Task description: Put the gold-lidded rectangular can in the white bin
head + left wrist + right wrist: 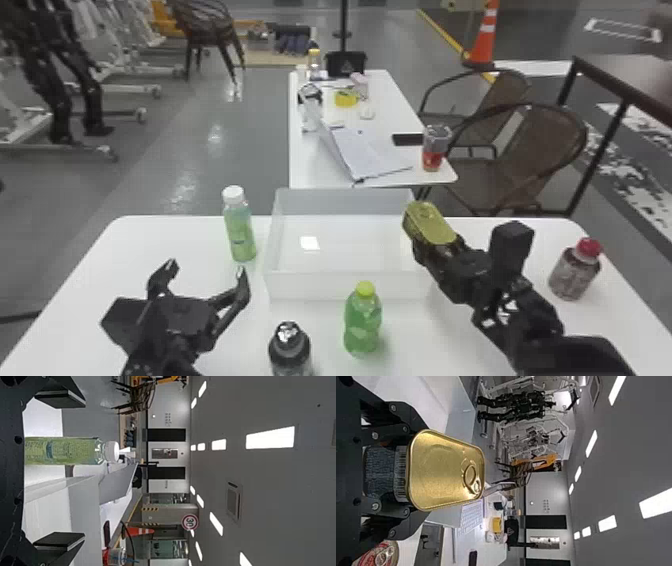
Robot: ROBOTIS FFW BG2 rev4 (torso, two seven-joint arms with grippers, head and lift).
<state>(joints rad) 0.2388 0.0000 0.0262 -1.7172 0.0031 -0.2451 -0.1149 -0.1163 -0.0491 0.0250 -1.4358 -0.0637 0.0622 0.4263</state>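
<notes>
The right gripper [442,255] holds the gold-lidded rectangular can [430,222] at the right wall of the white bin [350,286], the gold lid facing up. In the right wrist view, the can [445,471] sits between the two fingers of my right gripper [395,471], which are closed on its sides. On the left part of the table, the left gripper [207,272] is parked with its fingers spread and nothing between them. My left gripper [59,469] also appears apart in its wrist view, a green bottle standing beyond it.
A white-capped green bottle [240,230] stands left of the bin. In front are a yellow-capped green bottle [362,322] and a dark bottle [290,350]. A red-capped bottle [575,272] is at the right. Another table [310,170] with a laptop lies behind.
</notes>
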